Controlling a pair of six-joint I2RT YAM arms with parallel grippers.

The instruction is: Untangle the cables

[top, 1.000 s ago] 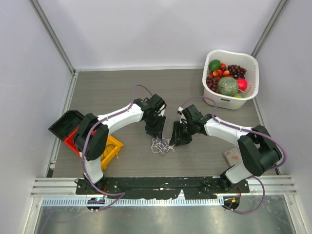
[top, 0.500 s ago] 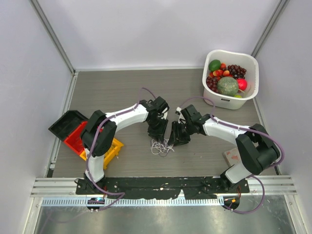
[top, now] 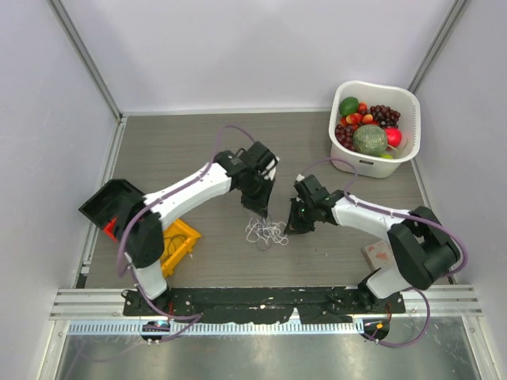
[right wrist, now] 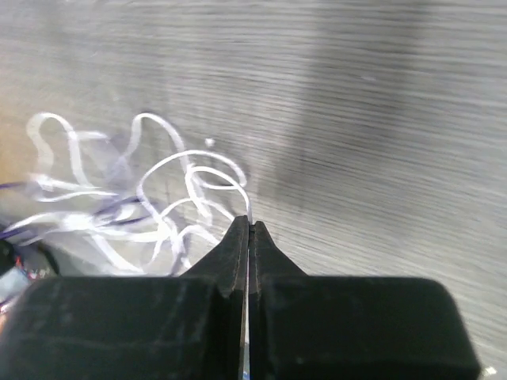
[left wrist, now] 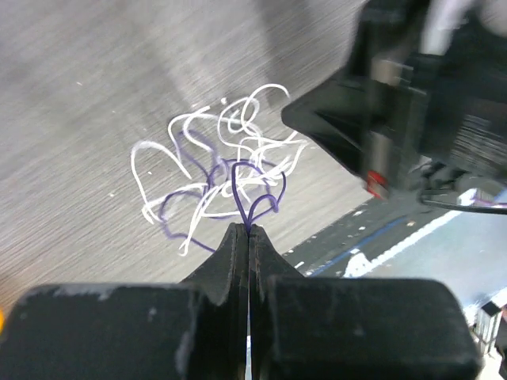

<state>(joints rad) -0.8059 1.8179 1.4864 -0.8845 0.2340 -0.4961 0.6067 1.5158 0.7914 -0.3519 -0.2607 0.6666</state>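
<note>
Both arms are working at the pulling-apart step, each one pinching a different strand of the cables point(top: 266, 232), which are lying in a small loose knot on the grey surface point(top: 190, 146) between the two arms, a little nearer their bases than the middle.

The left gripper point(top: 261, 214) is standing closed, its jaws pressed together on a thin purple strand that is looping up from the bundle into its tips; the left wrist view shows this plainly. The right gripper point(top: 295, 226) is closed too, and in the right wrist view a white strand is running straight into the seam between its jaws, so it looks to be gripping that one. The two grippers are sitting close on either side of the knot.

To my eye the next move is calling for a slow draw in opposite directions, purple one way and white the other, with a slight lift so the loops are sliding free rather than dragging the whole clump along. A thin wire could be slipping out of either pinch.

The cables themselves are looking fine and springy: white curls crossing over darker purple ones, several loops overlapping, nothing separated yet.
</note>
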